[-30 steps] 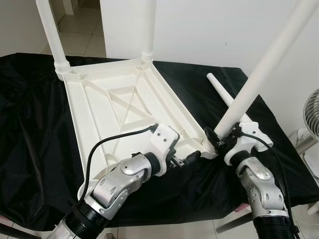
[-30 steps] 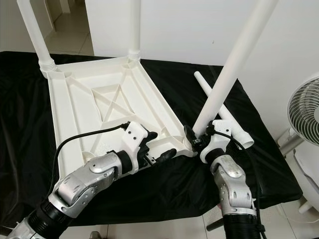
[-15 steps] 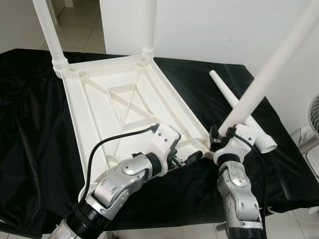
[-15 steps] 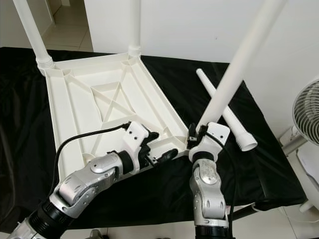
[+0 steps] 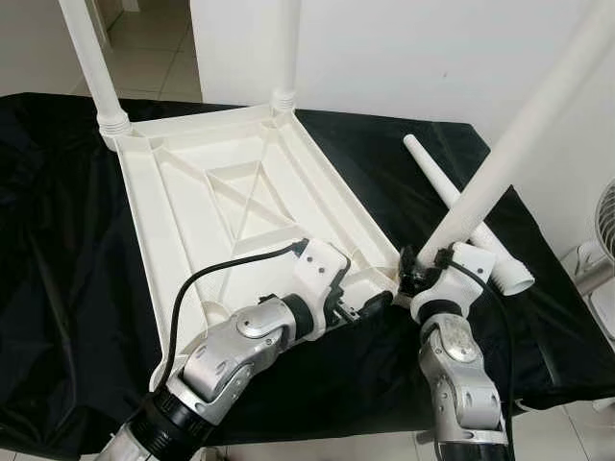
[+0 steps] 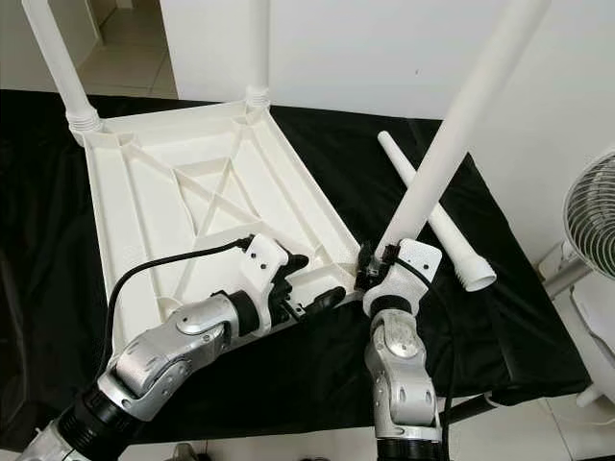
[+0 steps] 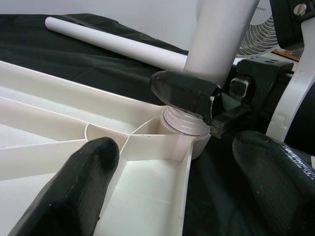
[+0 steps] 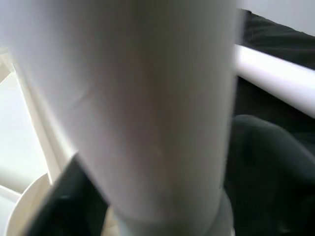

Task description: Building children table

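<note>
The white plastic table top (image 5: 144, 221) lies upside down on a black cloth. Two white legs (image 5: 91, 67) stand screwed into its far corners. A third leg (image 5: 509, 154) leans in the near right corner socket (image 7: 183, 129). My right gripper (image 5: 415, 274) is shut on this leg's base, and the leg (image 8: 147, 98) looms close in the right wrist view. My left gripper (image 5: 357, 293) is open at the near rim beside that corner, one finger (image 7: 88, 167) over the ribbed underside and the other outside the rim. A fourth leg (image 5: 432, 173) lies loose on the cloth to the right.
The black cloth (image 5: 58, 288) covers the work table, whose right edge drops off near a white fan (image 6: 591, 216). A white wall stands behind. Tiled floor shows at the far left.
My right forearm has swung in from the right to stand steeper under the leg, still gripping its base at the socket. The left gripper has stayed at the rim.
</note>
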Robot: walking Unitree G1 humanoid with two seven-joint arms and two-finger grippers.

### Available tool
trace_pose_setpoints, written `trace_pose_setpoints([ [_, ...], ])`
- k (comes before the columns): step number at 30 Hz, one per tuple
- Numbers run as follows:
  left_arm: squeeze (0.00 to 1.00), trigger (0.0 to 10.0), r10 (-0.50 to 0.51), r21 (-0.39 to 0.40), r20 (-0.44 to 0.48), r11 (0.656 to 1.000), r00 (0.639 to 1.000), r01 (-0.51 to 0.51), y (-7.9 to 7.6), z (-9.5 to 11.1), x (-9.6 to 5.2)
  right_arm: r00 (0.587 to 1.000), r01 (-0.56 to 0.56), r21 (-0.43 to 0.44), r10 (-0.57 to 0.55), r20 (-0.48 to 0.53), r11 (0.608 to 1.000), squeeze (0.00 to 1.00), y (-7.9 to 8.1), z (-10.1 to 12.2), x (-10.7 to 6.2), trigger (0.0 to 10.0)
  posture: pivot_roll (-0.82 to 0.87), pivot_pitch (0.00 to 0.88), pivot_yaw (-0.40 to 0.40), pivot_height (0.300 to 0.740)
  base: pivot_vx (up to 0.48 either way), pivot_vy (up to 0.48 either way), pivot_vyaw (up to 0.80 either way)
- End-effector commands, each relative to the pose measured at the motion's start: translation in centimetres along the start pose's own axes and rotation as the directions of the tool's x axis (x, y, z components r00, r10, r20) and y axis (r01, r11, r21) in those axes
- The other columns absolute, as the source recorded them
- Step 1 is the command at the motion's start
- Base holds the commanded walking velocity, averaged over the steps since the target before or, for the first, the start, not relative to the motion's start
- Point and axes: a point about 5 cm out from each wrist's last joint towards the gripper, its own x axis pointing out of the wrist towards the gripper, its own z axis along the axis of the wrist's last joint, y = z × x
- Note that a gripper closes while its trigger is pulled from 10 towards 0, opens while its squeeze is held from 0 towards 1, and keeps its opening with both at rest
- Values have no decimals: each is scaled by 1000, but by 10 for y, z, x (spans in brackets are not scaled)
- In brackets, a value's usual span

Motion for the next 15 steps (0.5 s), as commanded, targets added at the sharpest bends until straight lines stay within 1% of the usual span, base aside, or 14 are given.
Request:
trace_pose_setpoints([
  [1,0,10000,-139,5,-5,990,990,139,-10,-1,-1,1000,-15,1,15,-5,1000,1000,-5,0,2,10000,5,100,-72,740,0,0,0],
  [2,0,10000,-139,5,-5,990,990,139,-10,-1,-1,1000,-15,1,15,-5,1000,1000,-5,0,2,10000,5,100,-72,740,0,0,0],
  [4,0,10000,-135,4,-8,991,991,135,-9,-2,-2,997,-83,4,83,-7,997,1000,-7,1,7,10000,10,94,-72,740,0,0,0],
  [5,0,10000,-135,4,-8,991,991,135,-9,-2,-2,997,-83,4,83,-7,997,1000,-7,1,7,10000,10,94,-72,740,0,0,0],
  [6,0,10000,-134,5,-11,991,991,134,-8,-3,-3,989,-144,-3,144,-10,990,1000,-8,2,9,10000,10,94,-72,740,0,0,0],
  [7,0,10000,-133,5,-14,991,991,133,-7,-4,-3,983,-186,-9,185,-13,983,275,-8,2,11,10000,11,91,-72,740,0,0,0],
  [8,0,10000,-133,5,-14,991,991,133,-7,-4,-3,983,-186,-9,185,-13,983,275,-8,2,11,10000,11,91,-72,740,0,0,0],
  [9,0,10000,-133,6,-16,991,991,133,-7,-4,-4,975,-222,-7,222,-23,975,0,-8,2,12,10000,12,90,-71,740,0,0,0],
  [10,0,10000,-133,6,-16,991,991,133,-7,-4,-4,975,-222,-7,222,-23,975,0,-8,2,12,10000,12,90,-71,740,0,0,0],
  [12,0,10000,-134,9,-21,991,991,135,-6,-4,-6,941,-338,-40,337,-30,940,0,-11,3,14,10000,17,89,-64,740,0,0,0],
  [13,0,10000,-134,9,-21,991,991,135,-6,-4,-6,941,-338,-40,337,-30,940,0,-11,3,14,10000,17,89,-64,740,0,0,0],
  [14,0,10000,-136,10,-24,991,990,137,-5,-5,-7,921,-389,-43,388,-34,920,0,-13,3,15,10000,17,91,-61,740,0,0,0],
  [15,0,10000,-136,10,-24,991,990,137,-5,-5,-7,921,-389,-43,388,-34,920,0,-13,3,15,10000,17,91,-61,740,0,0,0],
])
